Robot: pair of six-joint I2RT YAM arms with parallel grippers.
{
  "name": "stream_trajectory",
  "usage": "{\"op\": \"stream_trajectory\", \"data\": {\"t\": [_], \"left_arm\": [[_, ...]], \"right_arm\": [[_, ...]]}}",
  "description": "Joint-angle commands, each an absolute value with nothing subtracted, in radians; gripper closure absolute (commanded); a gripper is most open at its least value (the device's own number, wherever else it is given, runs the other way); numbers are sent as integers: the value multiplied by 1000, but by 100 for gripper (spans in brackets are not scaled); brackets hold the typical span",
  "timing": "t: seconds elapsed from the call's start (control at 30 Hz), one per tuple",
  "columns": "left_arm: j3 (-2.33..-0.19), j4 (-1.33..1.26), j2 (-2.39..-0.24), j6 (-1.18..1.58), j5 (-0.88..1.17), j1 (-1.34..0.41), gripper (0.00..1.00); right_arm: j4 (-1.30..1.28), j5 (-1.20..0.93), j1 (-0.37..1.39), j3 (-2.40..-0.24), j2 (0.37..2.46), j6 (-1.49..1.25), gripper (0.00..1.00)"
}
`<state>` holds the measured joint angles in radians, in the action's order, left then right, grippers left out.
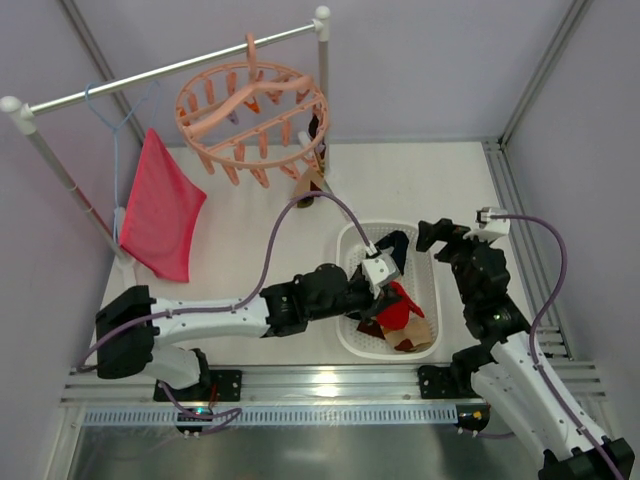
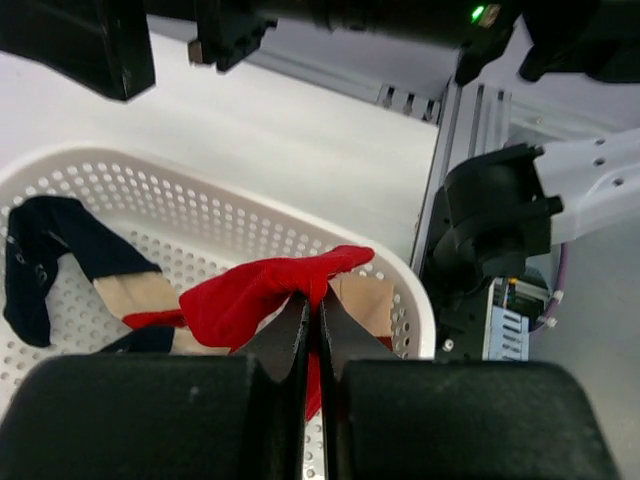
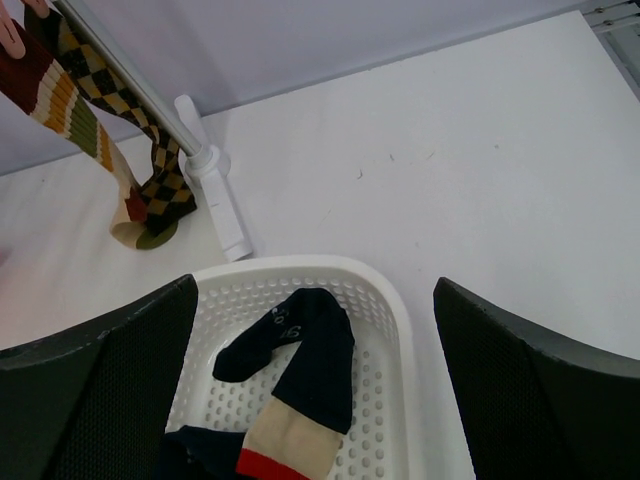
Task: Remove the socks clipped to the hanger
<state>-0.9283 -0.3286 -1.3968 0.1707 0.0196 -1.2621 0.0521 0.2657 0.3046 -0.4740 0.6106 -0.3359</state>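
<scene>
The salmon-pink ring hanger (image 1: 250, 115) hangs from the rail at the back. A striped sock (image 3: 70, 110) and a diamond-patterned sock (image 3: 150, 150) still hang from its pegs, seen by the post in the top view (image 1: 311, 182). My left gripper (image 1: 385, 283) is over the white basket (image 1: 350, 240), shut on a plain red sock (image 2: 250, 295) that drapes over the fingertips above the basket's floor. A navy sock (image 3: 310, 350) with a tan and red cuff lies in the basket. My right gripper (image 1: 445, 238) is open and empty, hovering at the basket's far right corner.
A pink-red cloth (image 1: 160, 205) hangs on a light-blue wire hanger at the rail's left end. The rail's right post (image 1: 322, 60) and its foot (image 3: 215, 200) stand just behind the basket. An aluminium frame rail (image 1: 300, 385) runs along the near edge.
</scene>
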Motion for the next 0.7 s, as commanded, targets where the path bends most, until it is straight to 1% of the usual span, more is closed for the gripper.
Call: {"op": "stream_trajectory", "data": {"t": [0.0, 0.23, 0.43, 0.47, 0.57, 0.67], "left_arm": [[-951, -353, -1428, 166, 12, -1267, 100], [-976, -368, -1511, 178, 6, -1281, 100], [-1012, -348, -1565, 172, -63, -1290, 100], [-1022, -321, -1572, 169, -80, -1290, 78], [-1042, -285, -1592, 163, -121, -1293, 1], [-1042, -278, -1594, 155, -166, -1301, 0]], "right_arm": [[14, 291, 298, -442, 543, -344, 0], [-17, 288, 298, -367, 445, -368, 0], [-32, 290, 298, -383, 472, -353, 0], [-29, 290, 296, -382, 480, -353, 0], [-18, 288, 298, -377, 491, -353, 0], [-9, 287, 299, -370, 497, -350, 0]]}}
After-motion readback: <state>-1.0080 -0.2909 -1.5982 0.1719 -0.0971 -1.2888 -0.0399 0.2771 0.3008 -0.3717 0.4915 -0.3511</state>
